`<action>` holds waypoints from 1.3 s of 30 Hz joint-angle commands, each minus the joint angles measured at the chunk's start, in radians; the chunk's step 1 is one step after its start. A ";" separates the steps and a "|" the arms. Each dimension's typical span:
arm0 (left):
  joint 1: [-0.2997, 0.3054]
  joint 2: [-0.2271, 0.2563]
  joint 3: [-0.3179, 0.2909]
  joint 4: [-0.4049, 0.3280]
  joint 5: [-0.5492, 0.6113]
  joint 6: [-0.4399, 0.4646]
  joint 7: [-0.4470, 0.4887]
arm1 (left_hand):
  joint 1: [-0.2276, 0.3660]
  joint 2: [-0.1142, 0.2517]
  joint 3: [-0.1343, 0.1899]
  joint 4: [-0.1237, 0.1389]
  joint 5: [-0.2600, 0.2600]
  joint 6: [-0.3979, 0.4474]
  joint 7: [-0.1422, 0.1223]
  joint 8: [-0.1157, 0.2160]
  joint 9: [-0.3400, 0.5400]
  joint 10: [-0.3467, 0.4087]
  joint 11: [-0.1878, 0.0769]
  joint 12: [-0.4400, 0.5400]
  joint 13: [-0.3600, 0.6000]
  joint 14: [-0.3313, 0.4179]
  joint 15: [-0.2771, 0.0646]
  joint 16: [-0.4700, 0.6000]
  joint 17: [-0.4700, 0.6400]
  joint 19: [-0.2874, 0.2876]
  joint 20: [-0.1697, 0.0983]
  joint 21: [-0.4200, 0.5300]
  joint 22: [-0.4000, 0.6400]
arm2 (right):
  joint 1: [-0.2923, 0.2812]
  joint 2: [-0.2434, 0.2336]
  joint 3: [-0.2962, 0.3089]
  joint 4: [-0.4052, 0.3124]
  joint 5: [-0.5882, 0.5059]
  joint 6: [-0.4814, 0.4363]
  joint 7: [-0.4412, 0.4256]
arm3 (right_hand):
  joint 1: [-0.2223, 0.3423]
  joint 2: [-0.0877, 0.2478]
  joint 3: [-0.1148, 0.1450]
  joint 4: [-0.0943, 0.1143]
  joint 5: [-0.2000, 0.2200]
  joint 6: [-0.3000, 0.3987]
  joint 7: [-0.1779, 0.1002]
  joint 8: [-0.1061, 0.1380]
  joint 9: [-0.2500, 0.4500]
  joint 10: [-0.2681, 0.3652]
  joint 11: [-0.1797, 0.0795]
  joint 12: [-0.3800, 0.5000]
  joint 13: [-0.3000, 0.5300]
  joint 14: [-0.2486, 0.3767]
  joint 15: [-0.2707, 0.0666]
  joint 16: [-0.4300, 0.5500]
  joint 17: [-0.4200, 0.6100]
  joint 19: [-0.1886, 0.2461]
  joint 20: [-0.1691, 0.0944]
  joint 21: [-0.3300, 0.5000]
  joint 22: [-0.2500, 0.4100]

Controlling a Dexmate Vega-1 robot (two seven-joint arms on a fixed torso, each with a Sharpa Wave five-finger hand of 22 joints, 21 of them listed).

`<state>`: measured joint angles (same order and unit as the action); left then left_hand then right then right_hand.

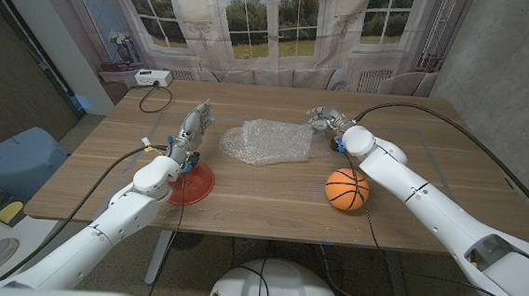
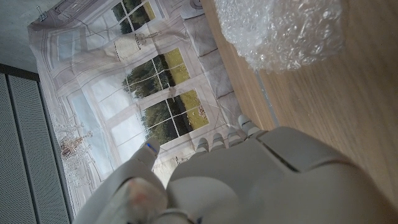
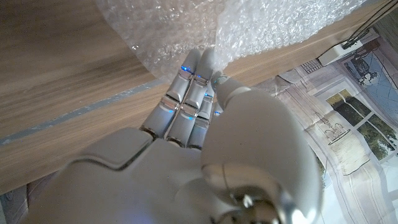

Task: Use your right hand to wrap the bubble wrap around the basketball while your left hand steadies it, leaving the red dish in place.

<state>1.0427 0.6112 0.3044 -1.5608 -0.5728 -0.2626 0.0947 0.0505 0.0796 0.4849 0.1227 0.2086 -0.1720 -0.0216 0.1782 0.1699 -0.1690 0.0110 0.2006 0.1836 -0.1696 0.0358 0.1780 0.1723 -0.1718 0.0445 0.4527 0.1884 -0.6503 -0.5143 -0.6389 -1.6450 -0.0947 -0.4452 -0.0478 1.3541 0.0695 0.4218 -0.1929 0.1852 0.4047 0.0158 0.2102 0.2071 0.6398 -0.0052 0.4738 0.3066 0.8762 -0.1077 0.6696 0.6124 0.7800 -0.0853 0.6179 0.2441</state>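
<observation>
Right robot hand [image 1: 323,118] reaches the crumpled clear bubble wrap sheet [image 1: 267,142], fingertips [image 3: 200,61] together at its edge, apparently pinching it to pull it over. Left robot hand [image 1: 191,127] waits, empty, fingers straight. Orange basketball [image 1: 347,188] sits apart on the wooden surface [image 1: 261,199], red round dish [image 1: 191,183] undisturbed.

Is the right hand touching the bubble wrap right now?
Touching. The right wrist view shows the right hand with its fingertips against the edge of the bubble wrap.
</observation>
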 commanded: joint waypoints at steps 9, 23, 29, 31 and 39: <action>-0.012 0.010 0.008 0.000 -0.009 0.031 -0.005 | -0.004 0.004 -0.004 -0.002 0.008 -0.242 -0.011 0.001 0.004 -0.261 0.003 -0.002 0.005 -0.271 0.006 0.002 0.003 -0.215 0.007 -0.005 0.003 | -0.107 0.034 0.101 -0.002 -0.029 0.274 -0.177 | 0.099 0.001 -0.016 0.017 -0.005 0.043 -0.013 -0.007 0.009 0.026 -0.015 0.071 0.052 0.054 -0.129 -0.028 0.027 -0.032 -0.127 0.080 0.037; -0.064 -0.008 0.037 0.049 -0.006 0.032 -0.039 | -0.003 0.006 -0.006 -0.002 0.009 -0.245 -0.010 0.001 0.005 -0.262 0.004 -0.001 0.005 -0.282 0.006 0.000 0.003 -0.217 0.007 -0.009 0.003 | -0.256 0.047 0.252 -0.124 -0.030 0.558 -0.338 | 0.124 0.005 -0.027 0.022 -0.008 0.044 -0.019 -0.012 0.011 0.015 -0.019 0.093 0.073 0.059 -0.128 -0.047 0.042 -0.060 -0.126 0.115 0.053; -0.083 -0.015 0.047 0.068 -0.005 0.034 -0.050 | -0.003 0.007 -0.007 -0.002 0.009 -0.247 -0.009 0.001 0.005 -0.264 0.004 -0.001 0.005 -0.283 0.006 0.001 0.003 -0.216 0.006 -0.010 0.003 | -0.276 0.068 0.290 -0.172 -0.084 0.584 -0.390 | 0.130 0.007 -0.031 0.023 -0.008 0.044 -0.021 -0.013 0.012 0.012 -0.018 0.101 0.080 0.060 -0.128 -0.053 0.047 -0.066 -0.127 0.128 0.058; -0.087 -0.017 0.050 0.072 -0.006 0.034 -0.054 | -0.002 0.007 -0.007 -0.002 0.009 -0.247 -0.009 0.001 0.005 -0.264 0.005 -0.001 0.005 -0.284 0.006 0.001 0.003 -0.217 0.007 -0.011 0.003 | -0.275 0.078 0.296 -0.180 -0.098 0.586 -0.398 | 0.132 0.008 -0.032 0.024 -0.008 0.043 -0.023 -0.014 0.012 0.011 -0.019 0.103 0.082 0.061 -0.128 -0.054 0.049 -0.069 -0.126 0.132 0.060; -0.093 -0.021 0.053 0.082 -0.008 0.026 -0.062 | -0.002 0.007 -0.008 -0.003 0.009 -0.248 -0.010 0.001 0.005 -0.264 0.004 0.000 0.005 -0.285 0.006 0.001 0.003 -0.216 0.007 -0.012 0.003 | -0.251 0.118 0.314 -0.207 -0.146 0.570 -0.416 | 0.140 0.007 -0.038 0.024 -0.007 0.045 -0.021 -0.014 0.013 0.008 -0.022 0.114 0.091 0.066 -0.128 -0.062 0.057 -0.075 -0.126 0.152 0.066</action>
<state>0.9659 0.5977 0.3482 -1.4973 -0.5794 -0.2308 0.0469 0.0505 0.0796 0.4807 0.1185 0.2086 -0.1718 -0.0286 0.1782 0.1699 -0.1690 0.0109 0.2006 0.1836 -0.1696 0.0358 0.1780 0.1724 -0.1718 0.0445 0.4435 0.1884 -0.9009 -0.4401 -0.3694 -1.7997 -0.1780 0.1052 -0.4134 1.4823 0.0753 0.3901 -0.1697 0.1763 0.4469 -0.0055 0.1988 0.2164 0.6480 -0.0250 0.5809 0.3923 0.9150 -0.1107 0.6100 0.6654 0.7090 -0.0679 0.7595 0.3045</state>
